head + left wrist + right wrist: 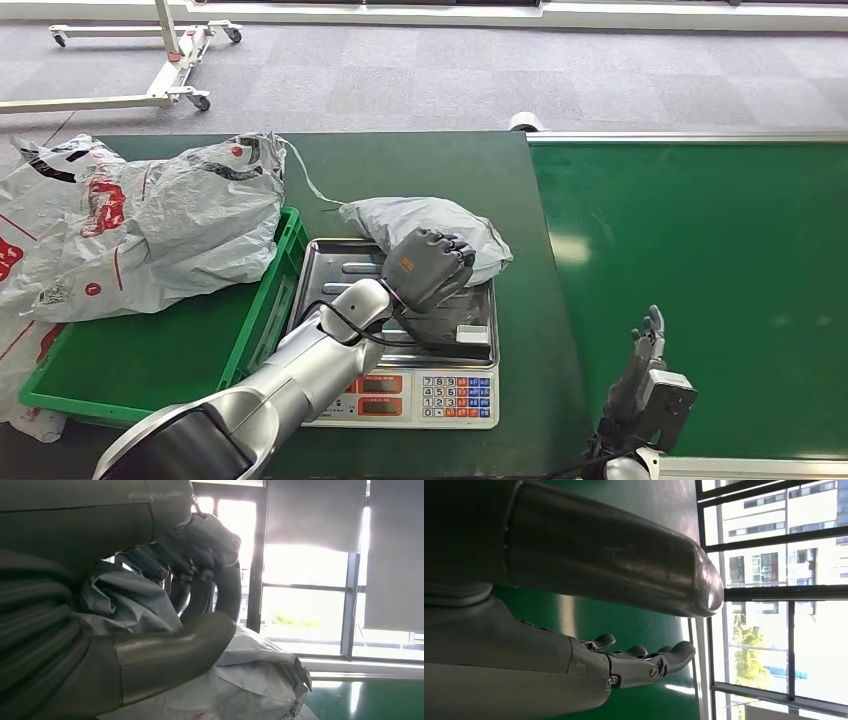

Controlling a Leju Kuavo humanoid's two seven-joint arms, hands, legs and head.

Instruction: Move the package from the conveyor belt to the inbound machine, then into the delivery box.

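Observation:
The package (425, 218), a soft grey plastic mailer, lies across the far edge of the steel tray (335, 262) of the weighing scale (455, 395). My left hand (430, 265) reaches over the tray, with its fingers curled onto the near side of the package. In the left wrist view the grey package (240, 685) bunches between the thumb and the bent fingers of the left hand (200, 580). My right hand (645, 365) hovers over the green conveyor belt (700, 250) at the lower right, fingers straight and apart, holding nothing. The right hand (644, 662) looks the same in its wrist view.
A green crate (150, 350) stands left of the scale, with large crumpled grey and red plastic bags (140, 220) piled over its far end. A white wheeled frame (170, 60) stands on the carpet beyond the table.

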